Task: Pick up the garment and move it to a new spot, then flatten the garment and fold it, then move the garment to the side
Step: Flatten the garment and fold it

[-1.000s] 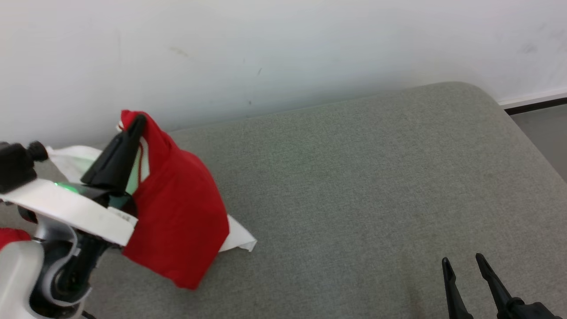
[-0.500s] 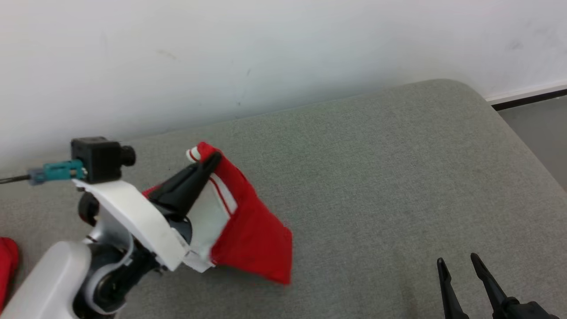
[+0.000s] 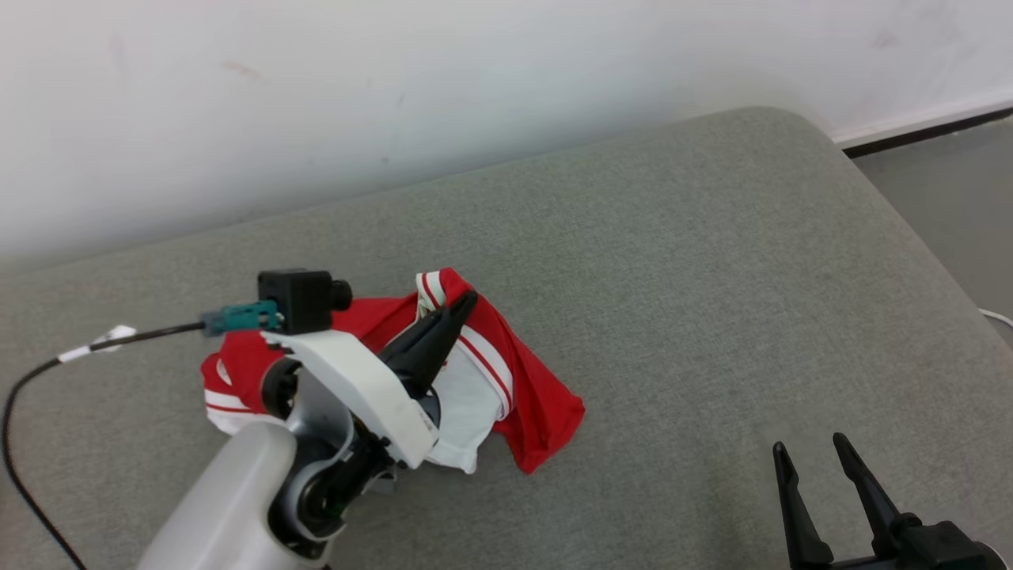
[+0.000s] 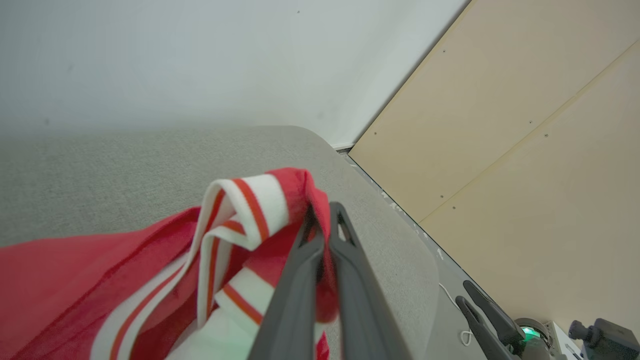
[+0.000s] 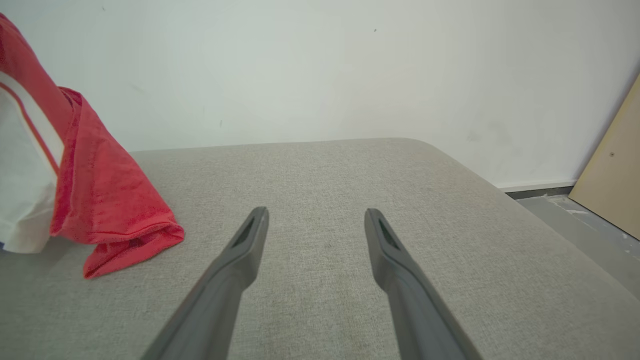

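The garment (image 3: 538, 404) is red and white with striped trim, bunched on the grey cushion (image 3: 673, 261) left of centre. My left gripper (image 3: 467, 299) is shut on its striped edge, holding that part a little above the heap; in the left wrist view the gripper (image 4: 322, 210) pinches red cloth (image 4: 250, 200) between its tips. My right gripper (image 3: 807, 447) stands open at the lower right, well clear of the cloth. In the right wrist view its open gripper (image 5: 315, 215) hovers over bare cushion with the garment (image 5: 105, 200) off to the left.
A white wall (image 3: 475, 79) runs along the back of the cushion. The cushion's rounded right corner drops to grey floor (image 3: 950, 190). A black cable (image 3: 32, 380) trails from the left wrist camera. A tan board (image 4: 525, 150) leans on the right.
My left arm has carried the garment rightward and down from near the wall's left end; the cloth now rests on the cushion. The head camera has turned too. The right gripper stays open.
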Robot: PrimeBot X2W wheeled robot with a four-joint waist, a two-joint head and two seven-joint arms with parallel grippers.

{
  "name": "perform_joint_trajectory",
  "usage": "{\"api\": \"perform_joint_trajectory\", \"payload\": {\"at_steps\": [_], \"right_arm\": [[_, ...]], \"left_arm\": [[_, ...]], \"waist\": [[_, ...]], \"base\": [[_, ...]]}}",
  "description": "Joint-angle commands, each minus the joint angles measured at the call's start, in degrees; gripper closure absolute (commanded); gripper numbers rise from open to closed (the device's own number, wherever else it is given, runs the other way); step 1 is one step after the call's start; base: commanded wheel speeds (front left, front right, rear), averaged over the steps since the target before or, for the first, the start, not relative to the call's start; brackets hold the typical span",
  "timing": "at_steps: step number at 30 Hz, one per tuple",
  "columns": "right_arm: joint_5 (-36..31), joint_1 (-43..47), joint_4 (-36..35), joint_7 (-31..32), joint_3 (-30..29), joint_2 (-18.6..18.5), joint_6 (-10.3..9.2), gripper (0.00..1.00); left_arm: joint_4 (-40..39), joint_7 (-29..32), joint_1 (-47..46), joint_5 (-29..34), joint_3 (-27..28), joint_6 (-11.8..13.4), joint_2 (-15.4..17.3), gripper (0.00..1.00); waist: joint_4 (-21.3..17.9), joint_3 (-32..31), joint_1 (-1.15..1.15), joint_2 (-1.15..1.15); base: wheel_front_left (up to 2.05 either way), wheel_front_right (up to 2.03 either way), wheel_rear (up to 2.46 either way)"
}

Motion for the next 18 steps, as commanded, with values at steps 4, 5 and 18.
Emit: {"api": "perform_joint_trajectory", "payload": {"at_steps": [4, 5, 18], "right_arm": [[0.8, 0.4, 0.2, 0.0, -0.8, 0.3, -0.13, 0.0], [0.8, 0.6, 0.2, 0.0, -1.0, 0.3, -0.13, 0.0], [0.8, -1.1, 0.3, 0.0, -0.4, 0.6, -0.13, 0.0]], "left_arm": [[4.7, -2.9, 0.2, 0.0, -0.2, -0.2, -2.7, 1.0], [5.6, -3.3, 0.7, -0.3, -0.2, -0.1, -3.3, 1.0], [15.4, -7.1, 4.5, -0.5, -7.1, -1.8, -12.6, 1.0]], "waist": [[-1.2, 1.2, 0.0, 0.0], [-1.2, 1.3, 0.0, 0.0], [-0.6, 2.5, 0.0, 0.0]], "base": [[0.0, 0.0, 0.0], [0.0, 0.0, 0.0], [0.0, 0.0, 0.0]]}}
